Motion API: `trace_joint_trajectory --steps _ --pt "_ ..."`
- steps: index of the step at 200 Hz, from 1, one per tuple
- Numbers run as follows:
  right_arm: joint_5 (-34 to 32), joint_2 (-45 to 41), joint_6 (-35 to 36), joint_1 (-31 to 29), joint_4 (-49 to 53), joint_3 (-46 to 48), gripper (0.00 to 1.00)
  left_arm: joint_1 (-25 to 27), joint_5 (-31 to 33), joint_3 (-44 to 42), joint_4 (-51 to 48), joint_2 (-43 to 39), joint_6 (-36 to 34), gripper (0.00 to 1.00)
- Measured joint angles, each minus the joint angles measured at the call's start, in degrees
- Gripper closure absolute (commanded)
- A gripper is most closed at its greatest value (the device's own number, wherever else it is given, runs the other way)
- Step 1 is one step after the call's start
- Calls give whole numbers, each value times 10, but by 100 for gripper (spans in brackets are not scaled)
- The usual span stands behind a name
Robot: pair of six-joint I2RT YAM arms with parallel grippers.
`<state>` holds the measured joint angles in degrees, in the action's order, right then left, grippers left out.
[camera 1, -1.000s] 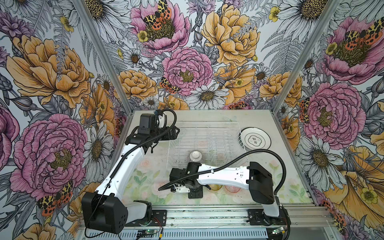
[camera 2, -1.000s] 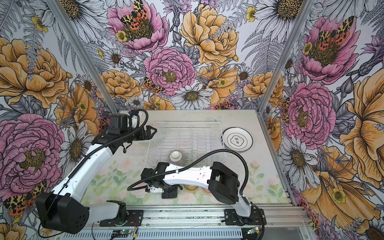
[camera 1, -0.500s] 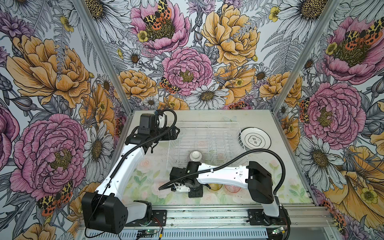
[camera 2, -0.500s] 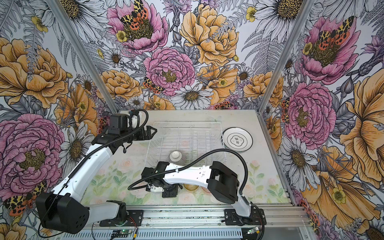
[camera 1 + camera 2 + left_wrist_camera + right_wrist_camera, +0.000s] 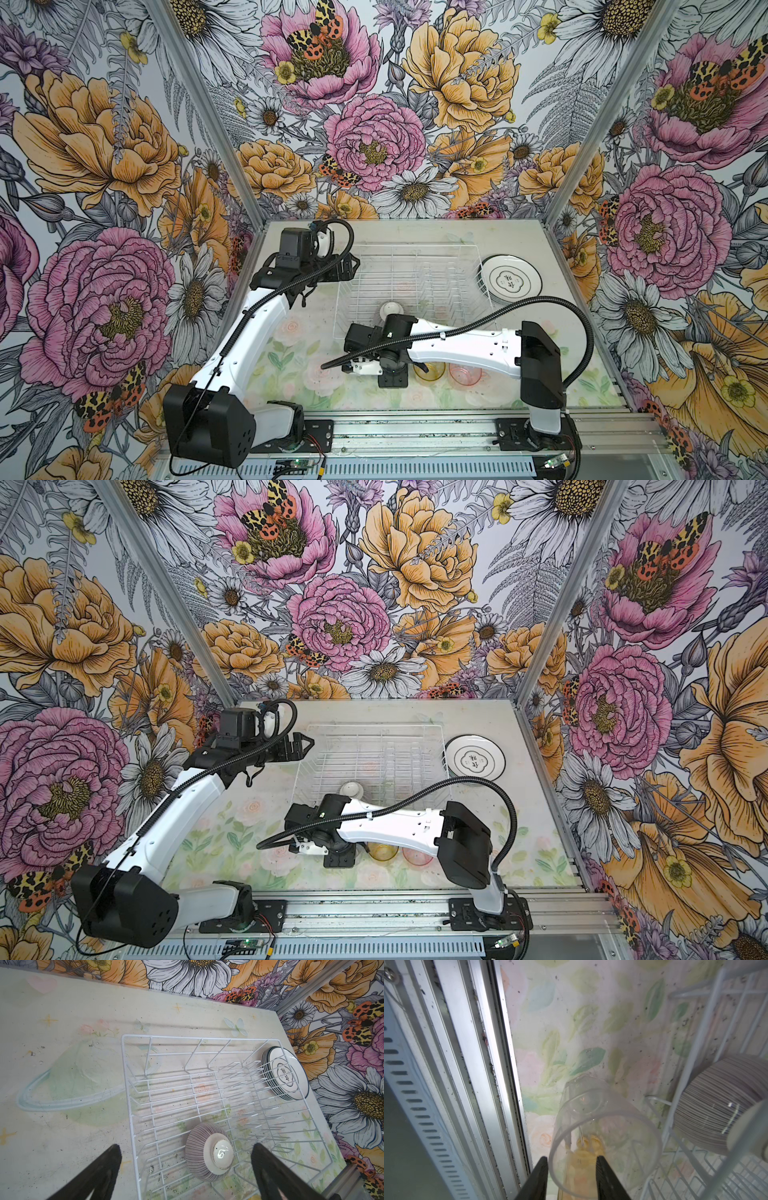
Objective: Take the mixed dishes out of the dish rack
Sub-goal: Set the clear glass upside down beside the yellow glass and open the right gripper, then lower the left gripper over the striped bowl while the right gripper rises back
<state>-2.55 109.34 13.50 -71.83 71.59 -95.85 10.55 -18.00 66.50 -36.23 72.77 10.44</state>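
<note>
The white wire dish rack [image 5: 409, 246] is sitting toward the back of the desk [image 5: 291, 361]. It is holding a ribbed grey-purple bowl [image 5: 390, 309], which is lying upside down, white foot up, in the rack's near left part. The stack of dark-rimmed plates [image 5: 511, 282] is resting on the desk just outside the rack's right wall. In front of the rack, the amber tumbler [image 5: 428, 372] and the pink tumbler [image 5: 465, 374] are standing side by side, partly under the right arm. In the right wrist view the clear tumbler [image 5: 591, 1126] is standing mouth up beside the amber one. The right claw [image 5: 572, 1157] is straddling its near wall with fingers parted, not pinching it. The left claw [image 5: 351, 268] is hovering spread wide over the rack's far left corner, carrying nothing.
</note>
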Motion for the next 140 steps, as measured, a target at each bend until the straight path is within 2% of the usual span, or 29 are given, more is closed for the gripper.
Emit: trace_joint_trajectory --steps 42,85,140 --pt "38 -89 -6 26 -21 3 60 19 7 -2 -10 9 -4 1" --pt "63 -197 -22 90 -76 43 55 52 28 -2 -26 23 -9 1" --pt "74 -288 -95 235 -169 132 53 110 82 21 -59 63 -30 1"
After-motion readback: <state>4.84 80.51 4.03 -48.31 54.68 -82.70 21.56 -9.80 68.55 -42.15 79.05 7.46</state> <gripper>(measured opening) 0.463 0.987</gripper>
